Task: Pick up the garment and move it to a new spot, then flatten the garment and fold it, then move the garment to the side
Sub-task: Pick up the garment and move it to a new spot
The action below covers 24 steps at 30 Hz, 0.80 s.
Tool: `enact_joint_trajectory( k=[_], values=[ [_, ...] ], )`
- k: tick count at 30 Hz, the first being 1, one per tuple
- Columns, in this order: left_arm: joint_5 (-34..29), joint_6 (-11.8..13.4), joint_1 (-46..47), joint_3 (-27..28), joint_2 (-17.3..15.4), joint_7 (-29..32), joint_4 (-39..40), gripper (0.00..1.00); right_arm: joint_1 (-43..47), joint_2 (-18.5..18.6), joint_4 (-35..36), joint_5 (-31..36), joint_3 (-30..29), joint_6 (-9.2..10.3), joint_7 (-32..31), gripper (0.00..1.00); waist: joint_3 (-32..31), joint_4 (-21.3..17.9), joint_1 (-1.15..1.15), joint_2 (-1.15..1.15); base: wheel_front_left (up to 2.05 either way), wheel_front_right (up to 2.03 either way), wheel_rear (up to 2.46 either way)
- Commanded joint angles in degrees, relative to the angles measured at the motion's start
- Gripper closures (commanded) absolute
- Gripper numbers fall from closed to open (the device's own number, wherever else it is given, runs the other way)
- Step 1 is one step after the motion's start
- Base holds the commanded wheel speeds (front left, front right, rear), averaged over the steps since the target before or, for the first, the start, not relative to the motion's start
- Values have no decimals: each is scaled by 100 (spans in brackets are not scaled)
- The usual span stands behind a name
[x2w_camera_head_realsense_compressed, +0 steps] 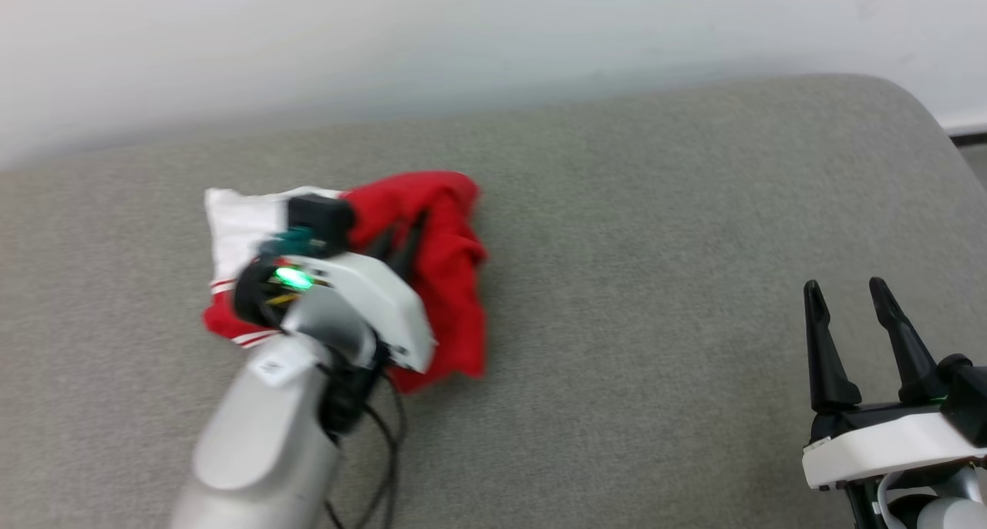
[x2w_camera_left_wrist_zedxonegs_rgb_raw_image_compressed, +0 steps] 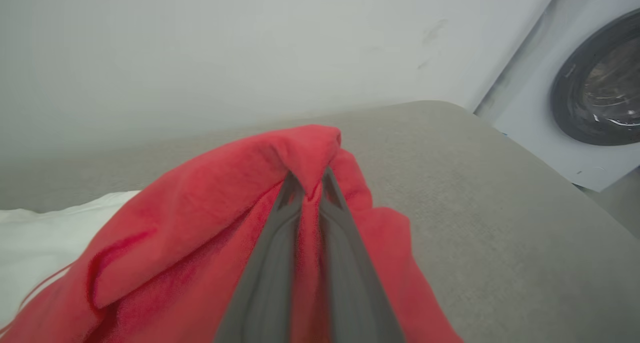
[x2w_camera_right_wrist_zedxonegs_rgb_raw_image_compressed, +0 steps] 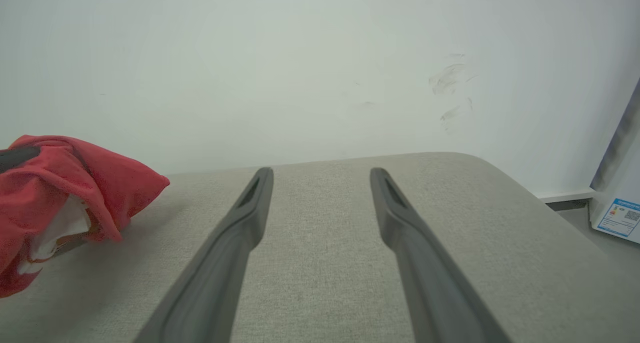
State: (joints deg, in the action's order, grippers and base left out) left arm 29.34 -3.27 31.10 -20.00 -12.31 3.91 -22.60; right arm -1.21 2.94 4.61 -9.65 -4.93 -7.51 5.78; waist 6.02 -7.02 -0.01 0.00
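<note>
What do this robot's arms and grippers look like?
Silver-grey rounded left forearm with a small white label, black cables and a green light at the white wrist housing. Both the left gripper and right gripper have two long, dark, tapered fingers.

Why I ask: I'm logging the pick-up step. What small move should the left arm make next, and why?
Probably swing the left gripper to the right and down, then open it: its jaws are shut on a red fold of the garment, which hangs bunched above the grey table top. The right gripper stands open, apart, holding nothing.
</note>
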Motion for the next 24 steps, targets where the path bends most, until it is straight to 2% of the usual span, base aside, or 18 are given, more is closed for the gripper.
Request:
enact_joint_trajectory(
  k=[1, 8, 14, 19, 20, 21, 22, 24],
  values=[
    [-65, -64, -95, -195, 121, 93, 121, 100, -15, -10, 15, -50, -4, 4, 33, 0, 187, -252, 1, 0, 0, 0, 0],
    [-236, -290, -372, -1375, 641, 518, 432, 100, -139, -11, -66, -148, 20, 4, 130, 0, 565, -447, 1, 0, 0, 0, 0],
    [-257, -388, -664, -2262, 734, 793, 391, 100, -261, -11, -153, -203, 90, 4, 213, 0, 797, -410, 1, 0, 0, 0, 0],
    [-242, -418, -740, -2608, 693, 700, 321, 100, -342, -10, -225, -187, 101, 4, 249, 0, 851, -274, 1, 0, 0, 0, 0],
    [-238, -415, -718, -2634, 698, 640, 346, 58, -337, -11, -234, -161, 97, 4, 251, 0, 836, -237, 1, 0, 0, 0, 0],
    [-262, -416, -688, -2667, 696, 583, 360, 7, -322, -11, -250, -149, 92, 4, 247, 0, 804, -198, 1, 0, 0, 0, 0],
    [-279, -416, -651, -2682, 695, 489, 385, 0, -300, -10, -260, -126, 79, 4, 237, 0, 762, -155, 1, 0, 0, 0, 0],
    [-305, -414, -606, -2664, 696, 271, 446, 0, -264, -10, -278, -93, 73, 4, 205, 0, 651, -77, 1, 0, 0, 0, 0]
  ],
)
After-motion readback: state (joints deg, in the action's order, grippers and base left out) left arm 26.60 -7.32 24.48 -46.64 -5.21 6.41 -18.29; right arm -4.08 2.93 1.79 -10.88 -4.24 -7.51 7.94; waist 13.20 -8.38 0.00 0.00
